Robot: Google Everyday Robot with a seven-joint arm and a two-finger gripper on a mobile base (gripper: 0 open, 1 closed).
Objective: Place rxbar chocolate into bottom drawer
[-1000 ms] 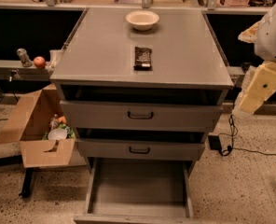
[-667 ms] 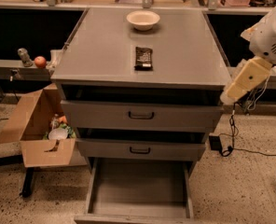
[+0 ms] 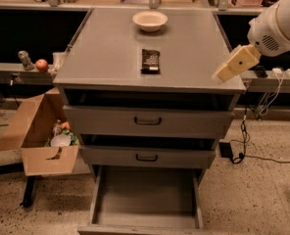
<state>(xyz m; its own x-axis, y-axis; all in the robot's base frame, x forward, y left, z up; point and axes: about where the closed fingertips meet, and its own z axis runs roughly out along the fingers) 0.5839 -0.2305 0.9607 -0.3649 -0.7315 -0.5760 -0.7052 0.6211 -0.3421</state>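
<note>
Over the right edge of the surface point(image 3: 101, 58), the gripper point(image 3: 235, 62), state of jaws impossible to tell. At centre, the rxbar chocolate point(image 3: 150, 61), nearer than the bowl point(image 3: 150, 20). Below, the bottom drawer point(image 3: 145, 195) open.

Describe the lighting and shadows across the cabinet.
Camera view: warm light on the cabinet top, rxbar chocolate and bowl; recesses above the upper drawers fall black; the open bottom drawer sits dim; the gripper, over the top's right edge, is brightly lit.
</note>
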